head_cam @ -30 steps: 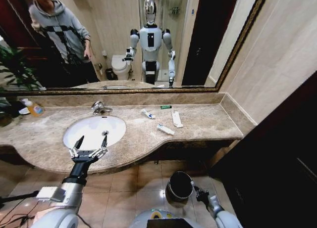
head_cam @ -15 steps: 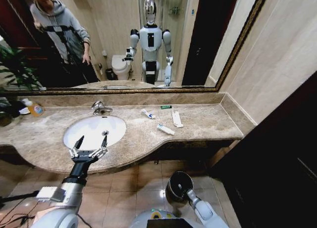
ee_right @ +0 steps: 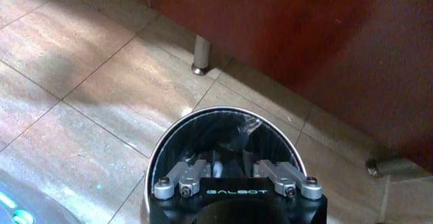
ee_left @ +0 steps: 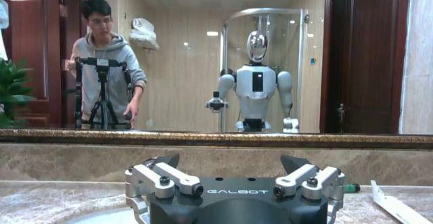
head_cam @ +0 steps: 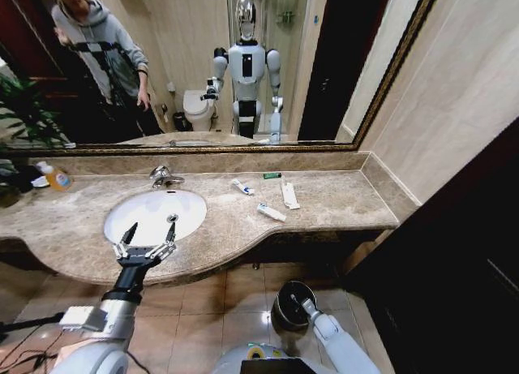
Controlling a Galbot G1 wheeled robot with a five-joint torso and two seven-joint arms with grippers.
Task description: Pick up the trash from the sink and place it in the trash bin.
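Over the worktop's front edge, at the sink, the left gripper hovers with fingers spread wide and holds nothing. The trash lies on the marble right of the basin, toward the back edge: white tubes, a flat wrapper, a green stick. On the floor below, the right gripper reaches into the bin, fingers narrow; whether it holds anything I cannot tell.

Warm indoor light, pretty even overall. The glossy beige floor tiles threw back pale glare, the dark wood door sat in shadow, and the head view bent noticeably at its edges.
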